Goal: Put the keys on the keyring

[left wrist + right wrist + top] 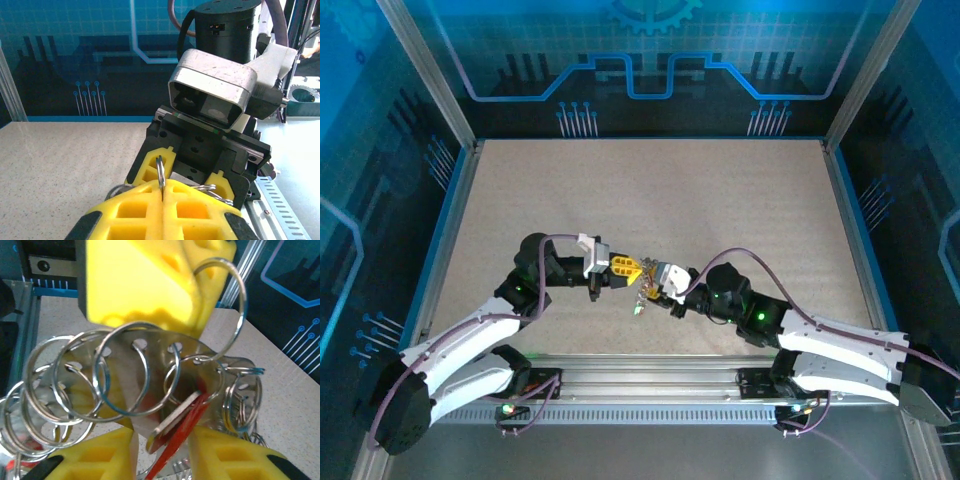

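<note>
Top external view: both arms reach inward and meet over the desk [650, 190], a little toward 6 o'clock from its centre. The left end effector [632, 268] comes in from 9 o'clock and the right end effector [651, 277] from 3 o'clock, their yellow tips almost touching. The keys [640, 298] hang in a small cluster just at 6 o'clock of that meeting point, with a green tag [636, 309] lowest.

In the left wrist view, the left end effector's yellow fingers [130, 210] are pressed together. The keyring [160, 172] is pinched edge-on in the seam between them and stands up toward 12 o'clock. Just beyond the ring, the right end effector faces it with its two yellow fingertips apart.

In the right wrist view the keyring is a thin bright wire loop arching from 12 round to 3 o'clock, its upper part against the left end effector's yellow fingers. Its lower end meets a flat metal plate [150, 385] pierced with holes. Several small rings [100, 367] pass through those holes and fan out toward 9 o'clock. A red tag [192, 415] with a flat metal piece beside it slants down toward 6 o'clock into the gap between the right end effector's own fingers [95, 457]. Those fingers stand narrowly apart; whether they press on the tag cannot be told.
</note>
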Controlling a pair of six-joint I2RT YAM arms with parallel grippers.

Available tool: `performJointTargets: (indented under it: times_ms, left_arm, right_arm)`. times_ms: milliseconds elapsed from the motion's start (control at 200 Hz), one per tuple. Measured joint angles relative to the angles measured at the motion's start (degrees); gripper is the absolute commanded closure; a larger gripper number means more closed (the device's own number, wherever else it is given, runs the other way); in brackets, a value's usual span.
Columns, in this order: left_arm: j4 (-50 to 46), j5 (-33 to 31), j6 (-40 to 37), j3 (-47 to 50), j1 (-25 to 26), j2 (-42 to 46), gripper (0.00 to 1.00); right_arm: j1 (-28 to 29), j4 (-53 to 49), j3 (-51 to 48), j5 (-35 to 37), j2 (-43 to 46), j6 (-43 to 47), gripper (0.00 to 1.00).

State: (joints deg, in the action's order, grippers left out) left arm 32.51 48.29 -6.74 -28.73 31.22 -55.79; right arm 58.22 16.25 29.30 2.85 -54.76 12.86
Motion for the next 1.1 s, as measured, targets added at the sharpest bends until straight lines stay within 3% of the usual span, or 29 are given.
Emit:
performJointTargets:
  times_ms: [665,1101]
  left_arm:
    - [-0.1,-0.6,-0.3,0.0,0.0,0.1,1.0]
    - [-2.7,-0.7,-1.8,0.0,0.1,0.2,1.0]
  right_arm:
    - [1.9,3.5,-2.8,6.6,1.6,1.7,0.96]
    - [2.2,-1.8,-2.6,9.6,4.5,3.1,0.99]
